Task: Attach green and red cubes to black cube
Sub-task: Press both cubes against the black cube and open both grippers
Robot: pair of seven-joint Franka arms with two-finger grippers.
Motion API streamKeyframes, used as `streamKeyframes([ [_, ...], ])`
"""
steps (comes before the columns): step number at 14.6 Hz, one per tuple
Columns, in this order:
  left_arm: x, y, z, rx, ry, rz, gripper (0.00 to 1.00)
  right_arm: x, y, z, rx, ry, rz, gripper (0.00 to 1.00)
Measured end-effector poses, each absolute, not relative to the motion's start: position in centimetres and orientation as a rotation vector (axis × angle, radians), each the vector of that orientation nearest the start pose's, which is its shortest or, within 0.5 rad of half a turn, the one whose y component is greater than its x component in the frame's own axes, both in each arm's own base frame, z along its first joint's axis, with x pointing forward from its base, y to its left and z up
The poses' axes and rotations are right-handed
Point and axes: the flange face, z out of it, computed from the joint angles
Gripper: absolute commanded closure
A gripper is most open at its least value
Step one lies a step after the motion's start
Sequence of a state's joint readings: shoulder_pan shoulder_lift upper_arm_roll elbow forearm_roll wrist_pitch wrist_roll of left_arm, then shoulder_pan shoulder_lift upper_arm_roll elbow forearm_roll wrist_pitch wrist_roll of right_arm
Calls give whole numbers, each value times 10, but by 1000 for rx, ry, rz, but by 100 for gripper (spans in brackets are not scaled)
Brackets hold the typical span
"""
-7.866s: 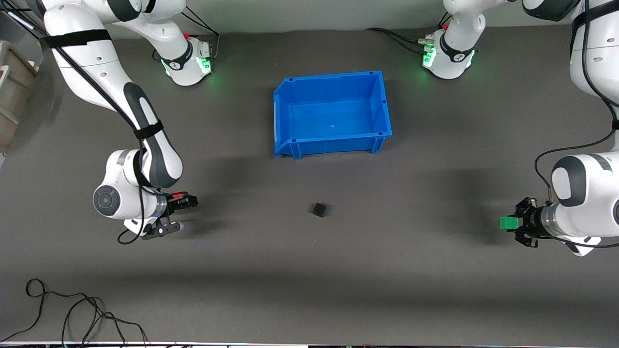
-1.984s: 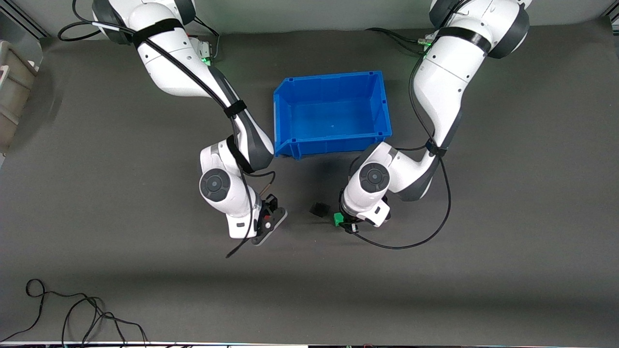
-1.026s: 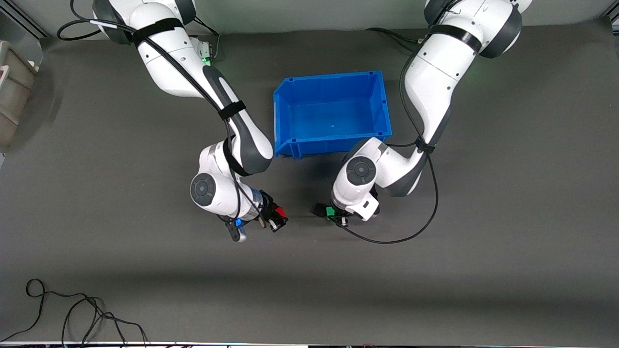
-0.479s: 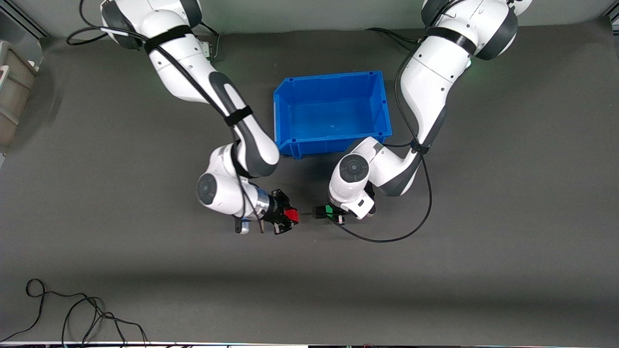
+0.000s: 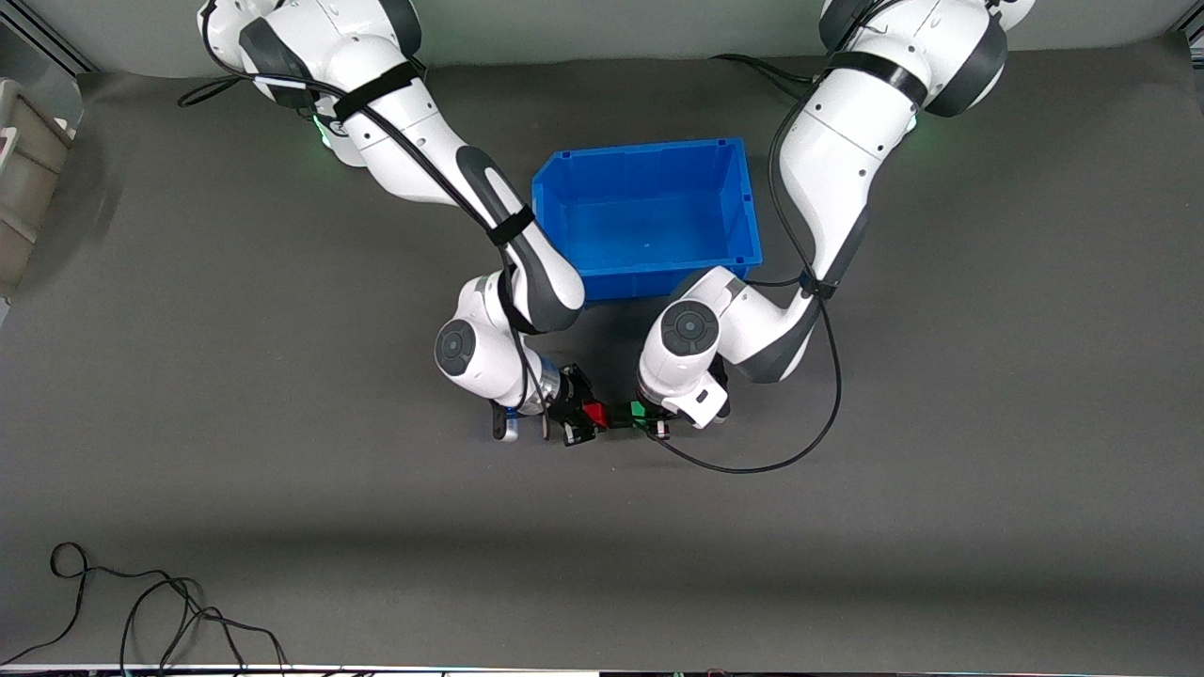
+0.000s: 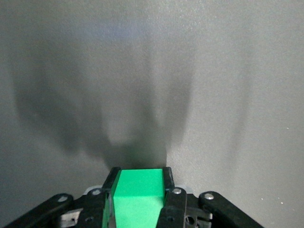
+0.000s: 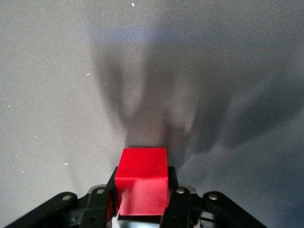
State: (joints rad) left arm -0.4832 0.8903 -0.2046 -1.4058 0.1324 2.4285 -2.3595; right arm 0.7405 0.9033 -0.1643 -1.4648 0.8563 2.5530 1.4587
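Observation:
The black cube [image 5: 618, 415] sits on the dark table, nearer the front camera than the blue bin. My right gripper [image 5: 583, 419] is shut on the red cube [image 5: 594, 414] and holds it against the black cube's side toward the right arm's end. My left gripper [image 5: 650, 420] is shut on the green cube [image 5: 638, 410], which sits against the black cube's other side. In the left wrist view the green cube [image 6: 139, 194] fills the left gripper [image 6: 140, 174]. In the right wrist view the red cube [image 7: 142, 183] fills the right gripper [image 7: 142, 174]. The black cube is out of both wrist views.
An empty blue bin [image 5: 649, 148] stands in the middle of the table between the two arm bases. A loose black cable [image 5: 141, 611] lies near the front edge at the right arm's end. A beige box [image 5: 23, 188] stands off the table's edge there.
My right gripper has carried the red cube across the table up to the black cube. My left gripper has moved across the table with the green cube to the black cube.

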Motion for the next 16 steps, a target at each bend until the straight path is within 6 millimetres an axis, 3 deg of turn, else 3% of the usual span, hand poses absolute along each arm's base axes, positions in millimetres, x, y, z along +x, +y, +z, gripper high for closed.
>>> streamKeyframes([
  [3,594,-446,190,2002,2215,-89,100,607,409,162,-2010,1840,337,100],
  [5,594,-446,189,2002,2216,-90,100,607,409,163,-2008,1839,335,64],
  [8,593,-447,189,2003,2215,-91,100,608,408,161,-2008,1840,332,64],
  [9,593,-448,188,2005,2214,-91,78,609,409,162,-2006,1837,329,64],
  [11,592,-449,188,2008,2212,-90,51,610,411,162,-2005,1833,326,63],
  [12,592,-449,188,2007,2211,-88,34,611,411,161,-2005,1831,324,43],
  [13,593,-449,189,2000,2206,-86,0,612,412,162,-2003,1828,322,17],
  [14,594,-450,190,1993,2196,-85,0,613,413,163,-2002,1824,321,0],
  [16,594,-451,191,1988,2190,-85,0,614,416,167,-1999,1816,318,0],
])
